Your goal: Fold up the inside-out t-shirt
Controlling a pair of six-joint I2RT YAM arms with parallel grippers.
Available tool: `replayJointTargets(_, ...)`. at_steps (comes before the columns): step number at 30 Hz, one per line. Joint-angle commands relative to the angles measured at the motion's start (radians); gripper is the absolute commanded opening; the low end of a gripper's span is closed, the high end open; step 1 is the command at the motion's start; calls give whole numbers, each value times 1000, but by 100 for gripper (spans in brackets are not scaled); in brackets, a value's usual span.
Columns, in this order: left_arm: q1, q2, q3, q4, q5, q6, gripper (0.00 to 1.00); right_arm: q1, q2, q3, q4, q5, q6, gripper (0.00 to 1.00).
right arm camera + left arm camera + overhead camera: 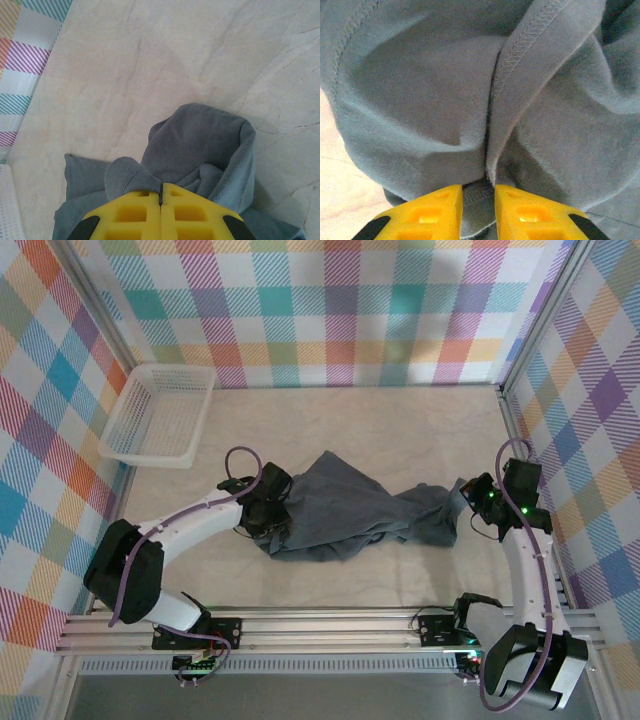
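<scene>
Loosely bunched t-shirt (345, 512) spans between left hand (478, 192), right hand (160, 187)

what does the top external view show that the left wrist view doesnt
Top external adds: the whole crumpled t-shirt stretched across the table between both arms, the right pincer at its right end, the white basket at far left, and the checked walls.
Left wrist adds: close detail, with stitched seams on the cloth and a fold sitting between the yellow fingers of the left pincer.
Shared: the blue-grey t-shirt, the left pincer on it, and a bit of pale table.
</scene>
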Motion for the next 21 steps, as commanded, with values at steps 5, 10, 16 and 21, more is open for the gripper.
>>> replayJointTargets(5,7,6,-13,49,30,-61,30,11,-12,26,-5,13,-23,0)
replayJointTargets(10,9,35,-5,59,25,-70,29,10,-12,31,-9,17,-28,0)
replayJointTargets(16,8,86,21,44,28,-39,24,10,-18,28,-14,22,-32,0)
replayJointTargets(21,8,85,25,30,13,-27,17,10,-23,28,-18,25,-37,0)
